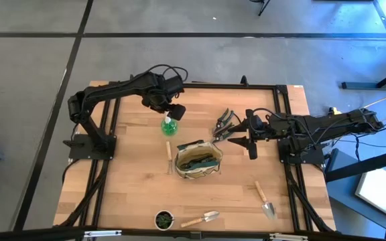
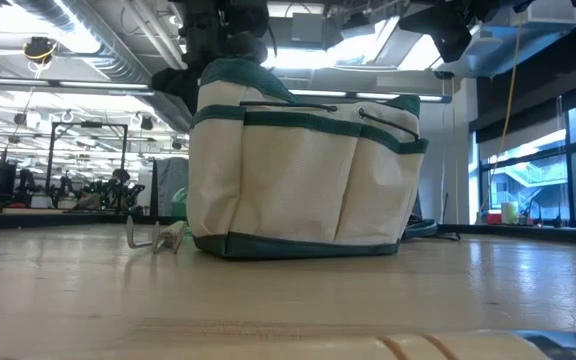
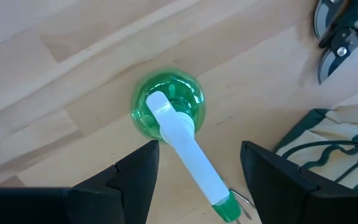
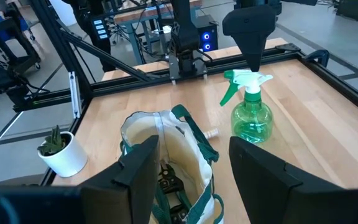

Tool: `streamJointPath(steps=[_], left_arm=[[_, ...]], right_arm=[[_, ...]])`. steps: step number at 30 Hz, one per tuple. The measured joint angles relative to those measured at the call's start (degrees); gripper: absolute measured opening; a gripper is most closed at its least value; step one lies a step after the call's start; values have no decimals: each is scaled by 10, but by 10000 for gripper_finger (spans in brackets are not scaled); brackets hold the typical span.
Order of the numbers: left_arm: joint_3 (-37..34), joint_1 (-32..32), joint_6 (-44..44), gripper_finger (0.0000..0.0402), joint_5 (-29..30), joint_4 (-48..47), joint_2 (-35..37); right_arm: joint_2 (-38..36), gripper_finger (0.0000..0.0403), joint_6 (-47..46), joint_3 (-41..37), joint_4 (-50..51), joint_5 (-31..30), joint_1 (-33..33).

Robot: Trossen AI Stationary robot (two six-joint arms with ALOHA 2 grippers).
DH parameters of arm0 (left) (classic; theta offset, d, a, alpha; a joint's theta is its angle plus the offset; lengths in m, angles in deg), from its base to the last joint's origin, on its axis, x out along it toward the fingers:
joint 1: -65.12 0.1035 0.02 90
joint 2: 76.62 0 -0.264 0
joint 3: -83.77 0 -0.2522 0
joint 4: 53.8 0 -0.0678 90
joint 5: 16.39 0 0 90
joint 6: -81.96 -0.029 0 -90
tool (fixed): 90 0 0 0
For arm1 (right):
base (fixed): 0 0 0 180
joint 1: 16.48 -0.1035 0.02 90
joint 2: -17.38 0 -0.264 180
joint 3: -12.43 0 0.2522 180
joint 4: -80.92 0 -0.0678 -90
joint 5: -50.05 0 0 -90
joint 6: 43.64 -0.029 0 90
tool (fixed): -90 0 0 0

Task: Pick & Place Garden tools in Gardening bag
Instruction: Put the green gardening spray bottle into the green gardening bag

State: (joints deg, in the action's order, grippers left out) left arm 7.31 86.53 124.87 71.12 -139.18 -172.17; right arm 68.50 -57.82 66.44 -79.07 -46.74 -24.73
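A green spray bottle (image 1: 169, 125) with a white top stands upright on the table, left of the far side of the tan gardening bag (image 1: 198, 159). My left gripper (image 1: 173, 108) hangs open just above the bottle, pointing down; its fingers (image 3: 135, 180) stand on either side of the white spray head (image 3: 185, 143) without touching it. My right gripper (image 1: 236, 136) is open, held in the air at the bag's far right, beside black-handled pruners (image 1: 224, 123) lying on the table. Dark tools (image 4: 171, 180) lie inside the bag. A small fork (image 1: 169, 154) lies at the bag's left.
Two wooden-handled trowels lie near the front edge, one (image 1: 204, 218) in the middle, one (image 1: 267, 201) at the right. A small pot with a plant (image 1: 164, 219) stands at the front edge. The table's black frame (image 1: 283, 87) runs along its sides.
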Motion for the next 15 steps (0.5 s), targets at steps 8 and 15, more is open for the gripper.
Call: streamJointPath(steps=[8,15], left_arm=[[-1,-4,3,222,6,-4,-8],[-1,-9,5,222,0,-3,-32]], right_arm=[[0,195,0,0,0,0,0],[0,195,0,0,0,2,0]])
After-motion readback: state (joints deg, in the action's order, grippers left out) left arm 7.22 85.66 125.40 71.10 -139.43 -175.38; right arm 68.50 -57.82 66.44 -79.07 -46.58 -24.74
